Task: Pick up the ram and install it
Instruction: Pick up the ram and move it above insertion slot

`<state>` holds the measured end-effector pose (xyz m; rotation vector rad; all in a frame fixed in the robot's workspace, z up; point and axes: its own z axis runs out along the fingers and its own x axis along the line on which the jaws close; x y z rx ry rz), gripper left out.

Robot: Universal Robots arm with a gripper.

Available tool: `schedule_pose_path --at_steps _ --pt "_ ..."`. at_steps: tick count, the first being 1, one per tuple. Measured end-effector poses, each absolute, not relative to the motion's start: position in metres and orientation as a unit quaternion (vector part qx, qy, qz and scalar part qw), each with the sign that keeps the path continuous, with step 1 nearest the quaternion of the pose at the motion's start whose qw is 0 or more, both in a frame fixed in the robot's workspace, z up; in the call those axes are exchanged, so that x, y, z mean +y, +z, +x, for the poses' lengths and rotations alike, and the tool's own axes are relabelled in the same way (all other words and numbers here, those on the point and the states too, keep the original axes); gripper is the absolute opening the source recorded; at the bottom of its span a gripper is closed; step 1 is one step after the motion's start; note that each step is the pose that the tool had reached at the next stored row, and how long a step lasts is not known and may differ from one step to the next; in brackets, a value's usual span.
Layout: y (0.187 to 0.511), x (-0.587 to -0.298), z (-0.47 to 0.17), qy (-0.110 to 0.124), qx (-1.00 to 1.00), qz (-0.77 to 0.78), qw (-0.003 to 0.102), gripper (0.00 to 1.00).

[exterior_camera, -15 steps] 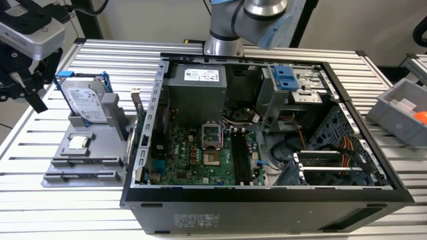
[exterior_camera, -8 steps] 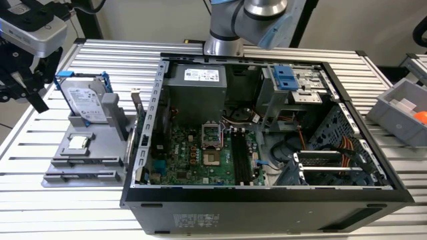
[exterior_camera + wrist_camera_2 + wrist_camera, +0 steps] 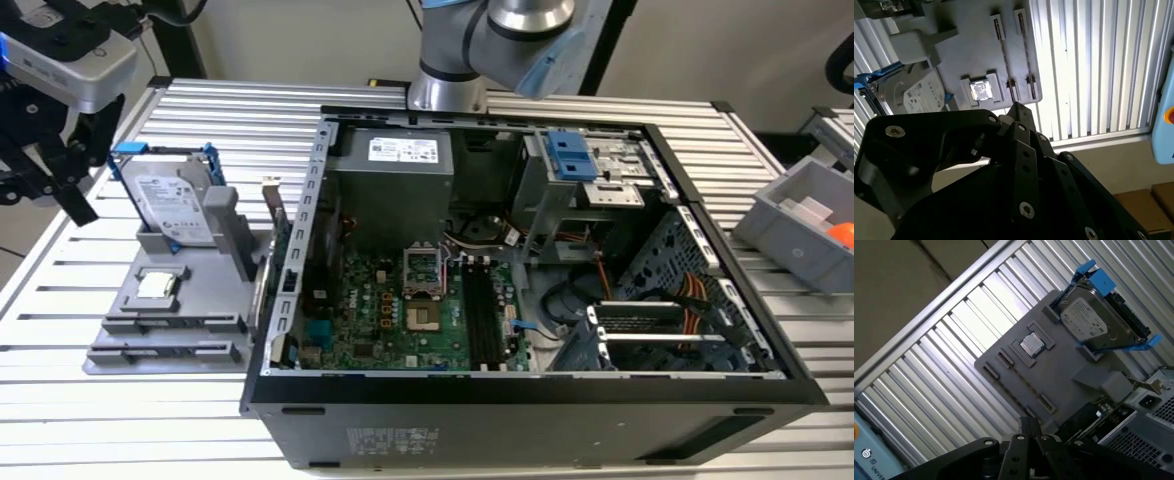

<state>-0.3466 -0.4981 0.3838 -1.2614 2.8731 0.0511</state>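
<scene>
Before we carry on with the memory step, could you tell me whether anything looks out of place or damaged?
Nothing looks damaged or spilled. The hard drive stands upright in the grey holder, and the square chip sits flat in its recess. The holder's two long slots look empty.

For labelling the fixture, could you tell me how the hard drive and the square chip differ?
The hard drive is big and rectangular; the square chip is far smaller. The hard drive stands on edge in a blue frame; the square chip lies flat in a recess. Both are silver and sit on the grey holder.
</scene>
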Motion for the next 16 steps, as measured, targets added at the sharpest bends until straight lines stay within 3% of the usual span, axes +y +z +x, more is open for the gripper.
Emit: schedule_pose_path --at_steps 16 --pt "0.383 -0.4981 -0.3467 0.03 0.906 -0.422 0.008 0.0"
